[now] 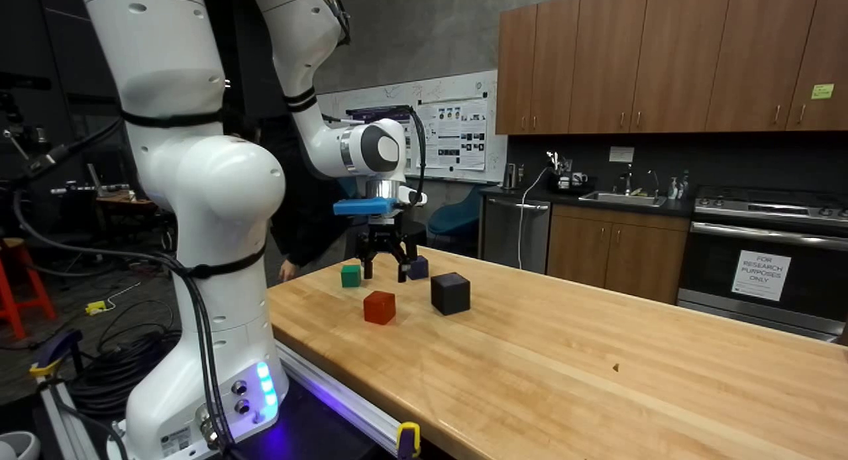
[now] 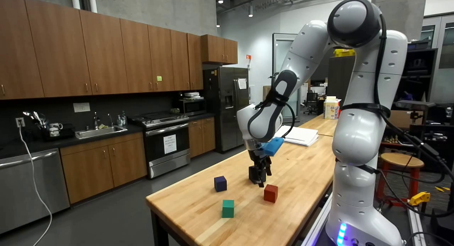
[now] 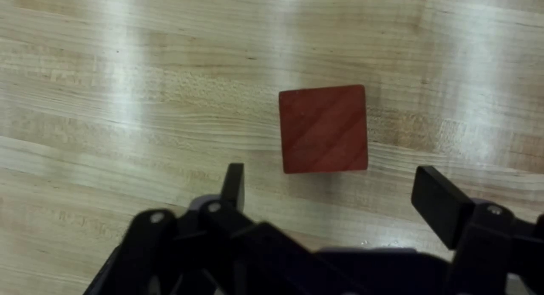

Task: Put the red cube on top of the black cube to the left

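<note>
Tool (image 3: pixel 331 182) spread wide and empty, I hang over the bench (image 1: pixel 596 341). The red cube (image 3: pixel 324 129) sits there, seemingly almost beneath me, about midway across the gap and nearly square to it.

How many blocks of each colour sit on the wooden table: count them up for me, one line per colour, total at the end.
Red block: 1
Green block: 1
Black block: 1
Dark blue block, nearly black: 1
Total: 4
</note>
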Controlling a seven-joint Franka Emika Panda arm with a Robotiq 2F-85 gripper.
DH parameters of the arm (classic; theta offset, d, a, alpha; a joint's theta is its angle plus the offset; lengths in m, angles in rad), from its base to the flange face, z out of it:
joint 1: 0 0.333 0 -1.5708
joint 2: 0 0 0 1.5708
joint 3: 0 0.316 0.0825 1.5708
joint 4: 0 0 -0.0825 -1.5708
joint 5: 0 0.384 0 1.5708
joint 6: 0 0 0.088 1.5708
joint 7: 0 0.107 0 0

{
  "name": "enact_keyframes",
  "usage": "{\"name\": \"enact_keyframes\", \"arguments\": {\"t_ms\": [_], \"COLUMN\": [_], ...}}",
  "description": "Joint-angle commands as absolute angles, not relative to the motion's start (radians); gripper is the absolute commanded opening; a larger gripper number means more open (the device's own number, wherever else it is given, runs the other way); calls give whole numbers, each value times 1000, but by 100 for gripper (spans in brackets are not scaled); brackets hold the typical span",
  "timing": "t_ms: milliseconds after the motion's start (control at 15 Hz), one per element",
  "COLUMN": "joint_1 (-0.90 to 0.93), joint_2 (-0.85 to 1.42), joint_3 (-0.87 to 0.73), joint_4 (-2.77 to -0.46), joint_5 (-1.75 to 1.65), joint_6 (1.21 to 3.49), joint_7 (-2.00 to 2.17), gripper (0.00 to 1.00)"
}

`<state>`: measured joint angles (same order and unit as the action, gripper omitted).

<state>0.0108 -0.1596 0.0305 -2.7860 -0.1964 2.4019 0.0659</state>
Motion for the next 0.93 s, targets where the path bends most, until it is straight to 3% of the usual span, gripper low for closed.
{"name": "enact_keyframes", "arguments": {"t_ms": [0,867], "joint_1": [8,8], "joint_2": [-160,-148], "joint_3": [34,28], "joint_4": [-2785,-2785], "joint_5": [-195,-183], "joint_6": [2400,2412], "joint_7": [65,48], "gripper": [100,100]}}
